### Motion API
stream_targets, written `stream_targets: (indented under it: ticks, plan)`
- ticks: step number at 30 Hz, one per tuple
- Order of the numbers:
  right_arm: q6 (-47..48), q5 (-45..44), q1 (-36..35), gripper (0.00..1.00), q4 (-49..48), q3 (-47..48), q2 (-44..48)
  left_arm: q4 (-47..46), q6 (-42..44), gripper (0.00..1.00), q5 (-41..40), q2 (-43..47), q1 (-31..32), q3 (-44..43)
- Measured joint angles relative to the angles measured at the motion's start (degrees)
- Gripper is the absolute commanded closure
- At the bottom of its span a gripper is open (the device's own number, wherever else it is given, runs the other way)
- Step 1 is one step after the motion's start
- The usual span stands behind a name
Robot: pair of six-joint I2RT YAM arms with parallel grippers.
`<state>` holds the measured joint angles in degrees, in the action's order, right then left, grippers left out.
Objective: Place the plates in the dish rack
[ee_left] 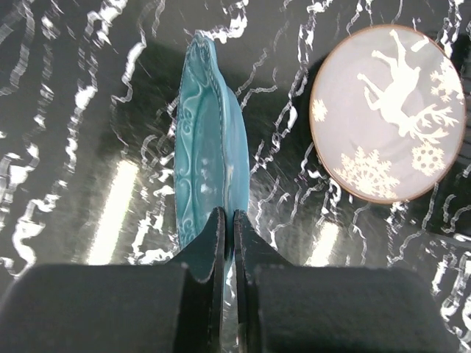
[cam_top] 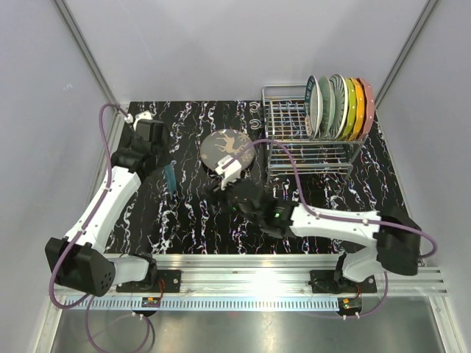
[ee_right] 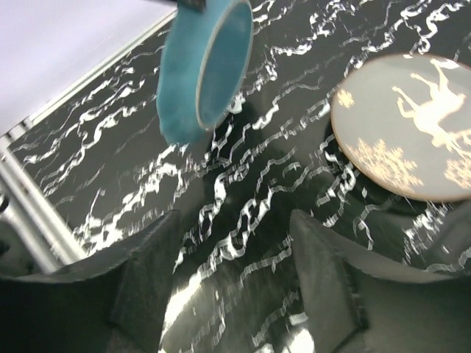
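One teal plate [ee_left: 210,147], edge-on, is clamped by the left gripper [ee_left: 227,220]; the right gripper [ee_right: 234,220] gapes empty nearby.

Plates: eight in all. Six stand in the dish rack [cam_top: 291,121] (rims overlap, so six is my best count): one pink plate [cam_top: 368,99], one orange plate [cam_top: 359,104], one yellow-green plate [cam_top: 349,110], three pale plates [cam_top: 322,110] with dark or green rims. Outside it, two: one teal plate [ee_left: 210,147], one grey-brown plate [ee_left: 386,110] with one white deer and at least three snowflakes on it. One dish rack. Arms: two, left arm [cam_top: 110,198] and right arm [cam_top: 335,220]. Grippers: two, left gripper [ee_left: 228,220] and right gripper [ee_right: 235,243], two fingers each. Purple cables [cam_top: 108,147]: two, one per arm. Two arm bases [cam_top: 143,273]. One table [cam_top: 184,220].
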<state>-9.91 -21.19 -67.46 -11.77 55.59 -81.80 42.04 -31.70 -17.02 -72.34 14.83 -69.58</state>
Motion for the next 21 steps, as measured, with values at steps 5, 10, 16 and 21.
stream_targets:
  ticks: [5, 10, 16, 21]
  plan:
    - [0.74, -2.12, -0.57, 0.22, -5.53, 5.42, -9.18, -1.44, -2.40, 1.00, 4.02, 1.40, -1.92, 2.75]
    - [1.31, -3.30, -1.55, 0.18, -10.62, 10.64, -16.90, -2.99, -4.55, 1.00, 6.97, 3.78, -3.37, 4.85]
    - [2.97, -5.97, -3.48, 0.13, -16.41, 13.46, -24.04, -4.20, -5.92, 1.00, 8.50, 6.27, -4.42, 7.19]
    - [5.18, -7.17, -3.82, 0.12, -17.97, 13.60, -26.38, -4.42, -5.84, 1.00, 9.16, 6.43, -5.49, 7.39]
